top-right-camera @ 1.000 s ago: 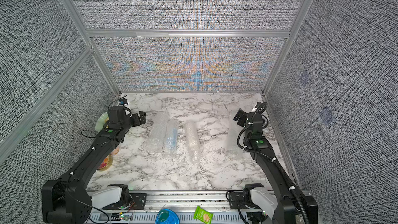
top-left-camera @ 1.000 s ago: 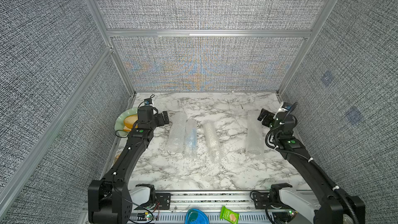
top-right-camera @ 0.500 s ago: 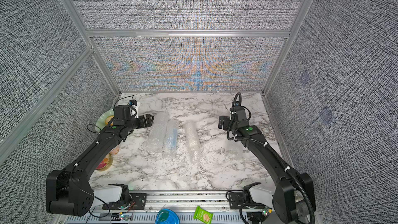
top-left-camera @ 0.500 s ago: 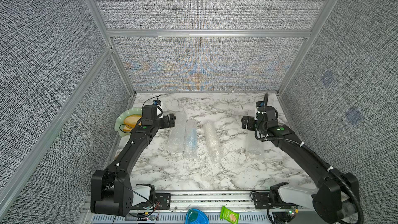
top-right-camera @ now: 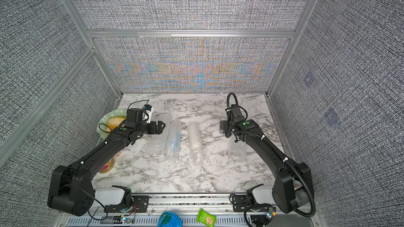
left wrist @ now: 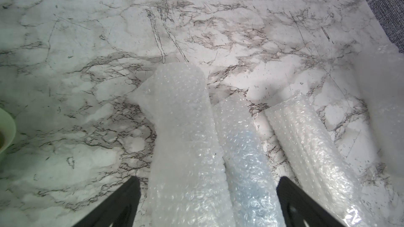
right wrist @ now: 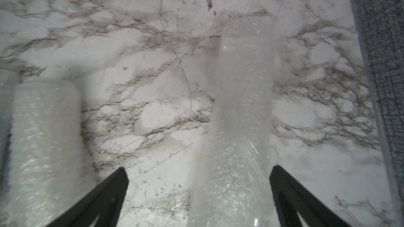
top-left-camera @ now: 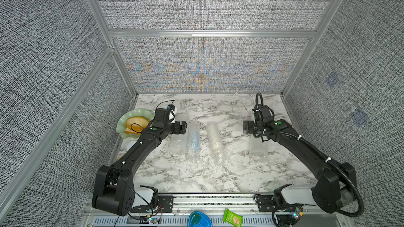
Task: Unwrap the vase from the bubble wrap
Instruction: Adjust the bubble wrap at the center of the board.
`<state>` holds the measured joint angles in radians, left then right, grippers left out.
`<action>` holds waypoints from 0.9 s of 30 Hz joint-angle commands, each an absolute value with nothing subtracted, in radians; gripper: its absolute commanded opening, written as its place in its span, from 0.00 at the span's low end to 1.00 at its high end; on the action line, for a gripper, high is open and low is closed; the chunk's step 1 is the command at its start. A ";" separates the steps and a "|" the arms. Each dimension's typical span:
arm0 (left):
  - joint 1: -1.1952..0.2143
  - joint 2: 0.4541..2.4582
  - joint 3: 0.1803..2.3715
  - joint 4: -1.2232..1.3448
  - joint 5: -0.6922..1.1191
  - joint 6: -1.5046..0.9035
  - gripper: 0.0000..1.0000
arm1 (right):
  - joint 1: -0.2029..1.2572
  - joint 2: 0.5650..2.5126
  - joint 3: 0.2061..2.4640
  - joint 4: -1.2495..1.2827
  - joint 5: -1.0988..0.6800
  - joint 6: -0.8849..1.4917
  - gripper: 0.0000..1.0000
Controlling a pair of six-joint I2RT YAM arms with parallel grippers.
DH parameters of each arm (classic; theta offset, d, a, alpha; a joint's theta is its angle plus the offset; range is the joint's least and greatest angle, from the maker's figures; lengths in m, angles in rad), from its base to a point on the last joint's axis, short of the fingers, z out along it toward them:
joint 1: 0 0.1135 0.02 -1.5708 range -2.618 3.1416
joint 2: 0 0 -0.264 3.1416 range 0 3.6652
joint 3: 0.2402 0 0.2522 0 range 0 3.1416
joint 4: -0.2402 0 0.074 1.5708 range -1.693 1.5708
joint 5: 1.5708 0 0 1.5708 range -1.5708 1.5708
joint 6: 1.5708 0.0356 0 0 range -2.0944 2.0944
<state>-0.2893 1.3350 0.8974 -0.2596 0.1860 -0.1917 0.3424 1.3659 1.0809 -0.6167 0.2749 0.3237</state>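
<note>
Clear, whitish, crinkly bubble wrap (top-left-camera: pixel 215 143) lies mid-table on the white grey-veined marble tabletop (top-left-camera: pixel 196 175) as four rolled bundles side by side. Their long axes are roughly parallel and all run from the front edge to the back wall (second from left looks bluish inside, contents unreadable). Left gripper (top-left-camera: pixel 183 127) has its jaws spread wide and holds nothing, over the far ends of the two leftmost bundles; right gripper (top-left-camera: pixel 246 127) is equally wide and empty over the rightmost bundle (top-left-camera: pixel 258 149), contact unclear
</note>
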 commanded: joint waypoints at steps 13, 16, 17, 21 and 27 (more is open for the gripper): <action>-0.369 1.356 0.914 -0.265 0.216 -0.178 1.00 | 0.225 1.548 1.099 -0.713 0.190 0.426 0.99; -0.379 1.353 0.911 -0.266 0.216 -0.178 1.00 | 0.223 1.590 1.092 -0.722 0.211 0.435 0.99; -0.383 1.353 0.911 -0.267 0.216 -0.176 1.00 | 0.223 1.601 1.086 -0.719 0.218 0.439 0.99; -0.389 1.351 0.914 -0.264 0.221 -0.174 0.99 | 0.218 1.642 1.064 -0.677 0.203 0.449 0.99; -0.394 1.355 0.914 -0.265 0.225 -0.173 1.00 | 0.210 1.734 1.073 -0.629 0.196 0.453 0.99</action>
<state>-0.3912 1.3537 0.9096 -0.2630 0.2138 -0.1871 0.2100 1.7115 1.0664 -0.6544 0.2039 0.4316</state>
